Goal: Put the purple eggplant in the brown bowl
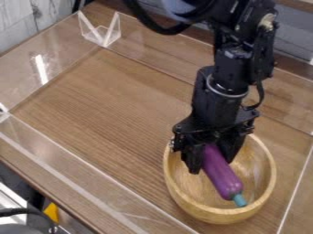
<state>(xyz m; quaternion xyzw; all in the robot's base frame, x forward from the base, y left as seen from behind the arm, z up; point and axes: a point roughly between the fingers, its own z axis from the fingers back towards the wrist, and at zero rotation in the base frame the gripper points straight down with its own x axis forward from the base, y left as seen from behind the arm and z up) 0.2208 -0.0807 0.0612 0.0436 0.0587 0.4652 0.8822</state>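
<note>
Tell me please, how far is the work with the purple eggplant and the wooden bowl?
Done: the small glossy purple eggplant is picked up and hangs over the hollow of the large round light-brown wooden bowl. In hand: the black gripper holds it, teal stem tip down, near the bowl's floor. Left: open the jaws and lift away.

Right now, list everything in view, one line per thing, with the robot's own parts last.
purple eggplant: one, glossy purple with a teal stem tip, hanging tilted between the jaws, its lower end down inside the bowl.
brown bowl: one, light-brown wood, lower right of the table.
table: one, brown wood grain, under everything.
clear barrier: transparent panels around the table's edges.
clear stand: one, transparent and V-shaped, far left corner.
gripper: one, black, pointing straight down over the bowl, jaws shut on the eggplant.
arm: one, black, coming down from the upper right.
</note>
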